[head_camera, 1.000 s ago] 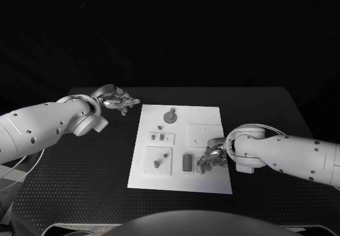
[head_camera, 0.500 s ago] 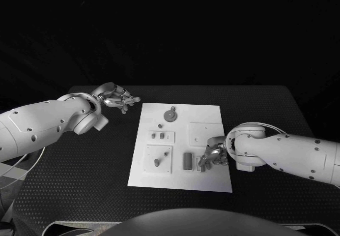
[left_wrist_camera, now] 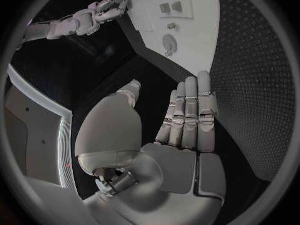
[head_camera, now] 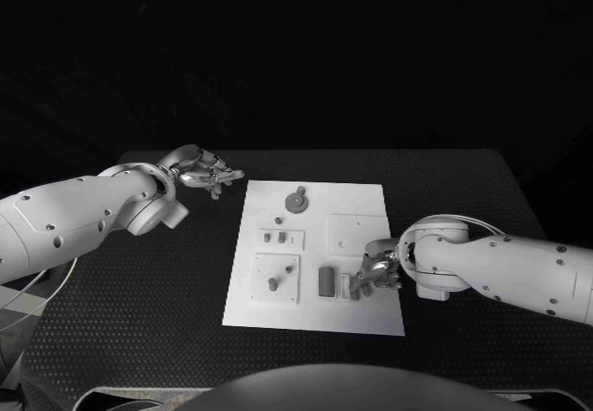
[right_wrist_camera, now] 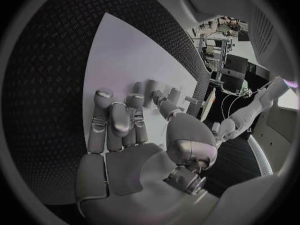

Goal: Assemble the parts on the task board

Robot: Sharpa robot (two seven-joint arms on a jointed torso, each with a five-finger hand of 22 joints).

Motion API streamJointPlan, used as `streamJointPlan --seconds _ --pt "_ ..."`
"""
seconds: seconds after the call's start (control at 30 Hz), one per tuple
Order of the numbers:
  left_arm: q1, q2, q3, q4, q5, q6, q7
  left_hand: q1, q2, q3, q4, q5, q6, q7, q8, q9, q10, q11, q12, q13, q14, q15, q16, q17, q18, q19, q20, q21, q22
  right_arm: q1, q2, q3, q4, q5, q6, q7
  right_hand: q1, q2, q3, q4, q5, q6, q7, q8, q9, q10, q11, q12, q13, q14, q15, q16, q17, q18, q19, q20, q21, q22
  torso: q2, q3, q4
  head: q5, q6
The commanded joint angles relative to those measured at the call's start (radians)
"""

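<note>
The white task board (head_camera: 361, 214) lies in the middle of the black table. On it are a round grey part (head_camera: 296, 203), two small parts (head_camera: 274, 236), a square plate with a peg (head_camera: 276, 278) and a dark block (head_camera: 326, 282). My right hand (head_camera: 374, 272) hovers low over the board's near right area, its fingertips (head_camera: 360, 283) at a grey part (head_camera: 352, 289) beside the block. In the right wrist view the right hand (right_wrist_camera: 125, 135) has an empty palm, with its thumb reaching toward small parts (right_wrist_camera: 152, 88). My left hand (head_camera: 203, 171) hangs open off the board's far left corner, holding nothing; its fingers (left_wrist_camera: 190, 110) are straight.
Black table (head_camera: 148, 282) surrounds the board on all sides. The left wrist view shows the board (left_wrist_camera: 194, 20) with the round part (left_wrist_camera: 169, 44), and my right arm (left_wrist_camera: 78, 22) beyond it.
My right hand has shifted a little toward the board's right edge, staying at the grey part. The left hand has barely moved.
</note>
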Motion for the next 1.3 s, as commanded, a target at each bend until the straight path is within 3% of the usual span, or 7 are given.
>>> streamJointPlan --seconds 0.03,0.6,0.83,0.97,1.07,1.2,1.3 --pt "0.001 0.002 0.0 0.001 0.007 0.007 0.005 0.003 0.01 -0.006 0.0 0.0 -0.001 -0.004 0.004 -0.001 0.002 -0.003 0.004 0.001 0.008 -0.001 -0.004 0.001 0.065 0.006 0.0 -0.005 0.0 -0.013 -0.011 -0.013 -0.011 -0.053 0.037 -0.063 0.009 -0.006 0.0 -0.009 -0.002 -0.001 0.01 -0.01 0.0 0.009 0.001 0.002 0.001 0.005 0.002 0.003 -0.001 -0.001 0.0 -0.002 0.003 0.018 0.0 0.0005 -0.0003 -0.001 0.0" --pt "0.001 0.001 0.0 0.002 0.007 0.008 0.004 0.003 0.011 -0.008 0.0 0.0 -0.001 -0.004 0.003 -0.001 0.002 -0.003 0.004 0.001 0.008 -0.001 -0.005 0.001 0.065 0.006 0.0 -0.006 -0.001 -0.006 -0.021 -0.013 0.001 -0.156 0.027 -0.068 0.012 -0.02 -0.001 -0.011 -0.002 -0.006 0.012 -0.014 -0.001 0.007 0.002 0.0 0.0 0.001 0.002 0.0 -0.009 -0.001 -0.001 -0.002 0.002 0.016 0.0 -0.0003 0.0004 -0.004 0.003" --pt "0.001 -0.001 0.0 0.003 0.007 0.011 0.001 0.003 0.012 -0.009 0.001 0.0 -0.001 -0.004 0.003 -0.001 0.002 -0.003 0.004 0.001 0.008 -0.001 -0.006 0.001 0.065 0.006 0.0 -0.006 -0.001 -0.006 -0.018 -0.013 0.012 -0.32 0.01 -0.067 0.002 -0.08 -0.005 0.001 -0.002 -0.032 0.021 -0.03 -0.005 -0.002 0.011 -0.003 0.001 -0.009 0.009 -0.011 -0.029 -0.001 -0.005 -0.002 -0.005 0.013 0.0 -0.0007 0.001 -0.005 0.002" --pt "0.001 -0.002 0.0 0.003 0.007 0.012 0.0 0.002 0.012 -0.009 0.001 0.0 -0.002 -0.004 0.003 -0.002 0.002 -0.003 0.004 0.001 0.008 -0.001 -0.006 0.001 0.065 0.006 0.0 -0.007 -0.001 -0.006 -0.013 -0.013 0.022 -0.379 0.009 -0.067 -0.01 -0.128 0.017 0.038 -0.001 -0.063 0.032 -0.049 -0.012 -0.008 0.022 -0.002 0.002 -0.014 0.019 -0.016 -0.04 -0.001 -0.005 -0.004 -0.012 0.01 0.0 -0.0008 0.0008 -0.005 0.002" --pt "0.001 -0.002 0.0 0.004 0.007 0.013 0.0 0.002 0.012 -0.009 0.001 0.0 -0.002 -0.004 0.003 -0.002 0.002 -0.003 0.004 0.001 0.008 -0.001 -0.006 0.001 0.065 0.006 0.0 -0.007 -0.001 -0.006 -0.009 -0.013 0.034 -0.414 0.009 -0.069 -0.014 -0.152 0.035 0.069 -0.002 -0.078 0.037 -0.059 -0.015 -0.011 0.028 -0.001 0.003 -0.018 0.024 -0.019 -0.045 -0.001 -0.005 -0.004 -0.015 0.009 0.0 -0.0005 0.0002 -0.004 0.002" --pt "0.001 -0.001 0.0 0.004 0.007 0.013 0.0 0.002 0.013 -0.01 0.001 0.0 -0.002 -0.004 0.003 -0.002 0.002 -0.003 0.004 0.001 0.008 -0.001 -0.006 0.001 0.065 0.007 0.0 -0.007 -0.001 -0.006 -0.005 -0.013 0.057 -0.455 0.013 -0.071 -0.015 -0.173 0.05 0.099 -0.001 -0.094 0.043 -0.068 -0.018 -0.013 0.032 0.001 0.004 -0.02 0.029 -0.02 -0.049 -0.001 -0.004 -0.005 -0.016 0.01 0.0 -0.0004 0.0004 -0.005 0.002" --pt "0.001 -0.001 0.0 0.004 0.007 0.014 0.0 0.002 0.013 -0.01 0.001 0.0 -0.001 -0.004 0.003 -0.002 0.002 -0.003 0.004 0.001 0.008 -0.001 -0.006 0.001 0.065 0.007 0.0 -0.007 -0.001 -0.006 0.0 -0.014 0.075 -0.458 0.023 -0.072 -0.006 -0.168 0.056 0.103 -0.001 -0.094 0.044 -0.068 -0.018 -0.014 0.033 0.002 0.005 -0.02 0.03 -0.02 -0.049 -0.001 -0.004 -0.006 -0.015 0.011 0.001 -0.0001 0.0003 -0.005 0.001"
